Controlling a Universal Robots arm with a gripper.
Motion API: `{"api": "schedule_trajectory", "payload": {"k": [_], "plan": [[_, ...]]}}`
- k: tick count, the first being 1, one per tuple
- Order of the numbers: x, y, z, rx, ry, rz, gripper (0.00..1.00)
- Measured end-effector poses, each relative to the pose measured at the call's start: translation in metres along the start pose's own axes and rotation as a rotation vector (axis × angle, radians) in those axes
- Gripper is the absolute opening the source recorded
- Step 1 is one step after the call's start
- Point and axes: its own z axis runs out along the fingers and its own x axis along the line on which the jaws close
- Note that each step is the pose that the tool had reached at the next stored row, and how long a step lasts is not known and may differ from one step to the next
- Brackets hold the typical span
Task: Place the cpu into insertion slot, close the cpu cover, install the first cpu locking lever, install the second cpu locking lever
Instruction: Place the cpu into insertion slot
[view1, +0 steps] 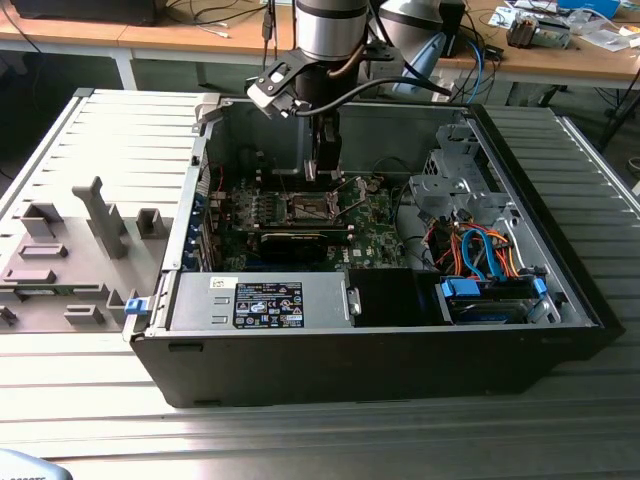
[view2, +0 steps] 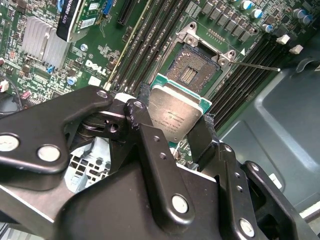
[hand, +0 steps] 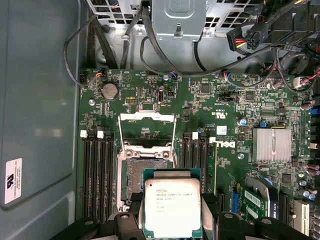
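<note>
1. Currently, the cpu (view2: 175, 112) (hand: 172, 207) is clamped at its edges between the fingers of the gripper (view2: 172, 119) (hand: 172, 212)
2. It is held near the bare insertion slot (hand: 141, 175), not yet seated
3. The cpu cover (hand: 147, 117) is swung open

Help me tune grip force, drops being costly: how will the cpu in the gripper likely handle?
The cpu looks like a flat metal-topped plate on thin green board, so probably rigid and light. Its smooth lid may be slippery, and the gripper clamps only its thin edges. A drop onto the nearby insertion slot could plausibly damage either.
</note>
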Motion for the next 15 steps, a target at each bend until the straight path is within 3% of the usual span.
{"api": "schedule_trajectory", "payload": {"k": [15], "plan": [[0.0005, -0.0001, 0.0045, 0.0003, -0.0046, 0.001, 0.55]]}}
